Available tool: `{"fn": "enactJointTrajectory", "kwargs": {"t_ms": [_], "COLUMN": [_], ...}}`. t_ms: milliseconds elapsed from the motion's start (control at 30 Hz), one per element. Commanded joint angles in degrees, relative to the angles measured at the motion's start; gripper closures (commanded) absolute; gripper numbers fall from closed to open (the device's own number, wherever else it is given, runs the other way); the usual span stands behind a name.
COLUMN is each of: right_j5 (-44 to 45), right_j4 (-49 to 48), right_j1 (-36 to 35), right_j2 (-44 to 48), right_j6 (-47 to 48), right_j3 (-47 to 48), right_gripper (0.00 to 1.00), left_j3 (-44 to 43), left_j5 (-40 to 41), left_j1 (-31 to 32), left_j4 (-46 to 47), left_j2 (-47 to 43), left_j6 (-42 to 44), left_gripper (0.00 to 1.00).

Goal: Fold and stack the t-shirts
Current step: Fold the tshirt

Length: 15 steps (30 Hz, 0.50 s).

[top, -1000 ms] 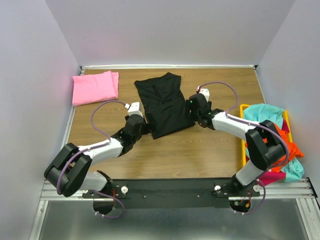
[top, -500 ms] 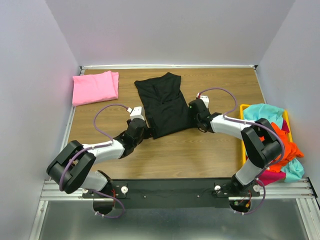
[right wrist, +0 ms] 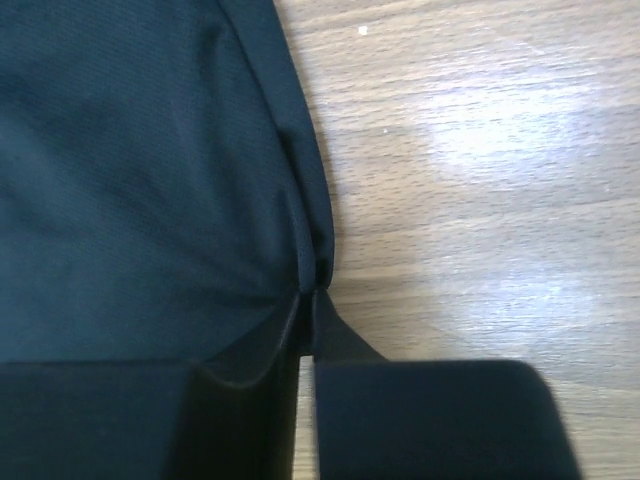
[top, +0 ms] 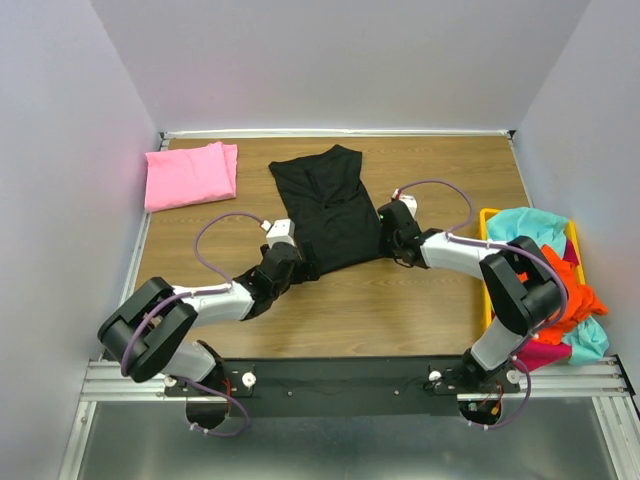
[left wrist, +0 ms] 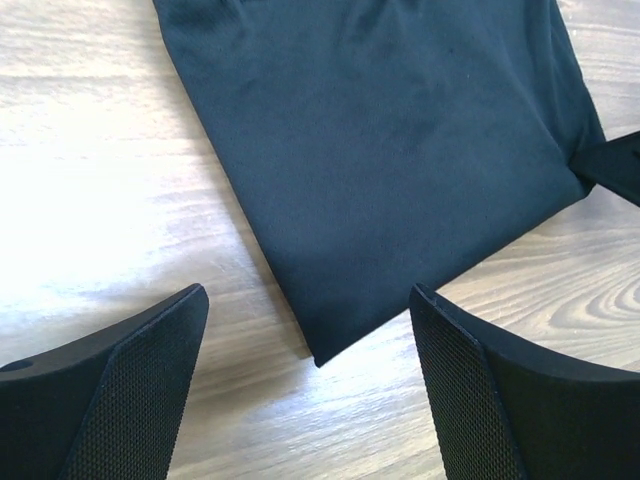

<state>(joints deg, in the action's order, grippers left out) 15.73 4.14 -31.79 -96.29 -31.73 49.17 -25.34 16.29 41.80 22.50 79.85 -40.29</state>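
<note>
The black shirt [top: 325, 205] lies mid-scene on the table [top: 400, 300], its near-left corner between the wide-spread fingers of the left gripper [left wrist: 308, 305] — clear of both — while the right gripper [right wrist: 308, 300] pinches its near-right edge, and the pink shirt [top: 190, 175] sits far left.
</note>
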Motion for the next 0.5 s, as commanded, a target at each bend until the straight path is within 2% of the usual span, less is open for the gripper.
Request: {"fn": "enactJointTrajectory", "kwargs": {"t_ms": [0,67,300,467], "right_j5": [-2.19,-2.45,-2.54,-2.54], "right_j4": [1.75,1.57,1.48,1.4], "right_j1": [0.06,0.06,0.06,0.06], "right_j2": [0.4,1.1,1.55,1.28], "right_j6": [-0.35,-0.44,-0.35,-0.27], "right_j3": [-2.32,-2.67,-2.94,-2.85], "right_gripper": [0.91,0.95,0.96,0.96], "left_j3": [-0.49,-0.85,-2.6,-3.92], "left_j5": [4.79,6.03,6.65,6.64], "left_j1": [1.18,1.7,3.28,4.87], "left_j4": [-2.55,-3.69,-4.48,-5.45], "left_j2": [1.0,1.09,3.73,5.92], "left_j6": [-1.37,-1.72,-2.16,-3.04], "left_gripper": [0.14,0.17,0.31,0.35]}}
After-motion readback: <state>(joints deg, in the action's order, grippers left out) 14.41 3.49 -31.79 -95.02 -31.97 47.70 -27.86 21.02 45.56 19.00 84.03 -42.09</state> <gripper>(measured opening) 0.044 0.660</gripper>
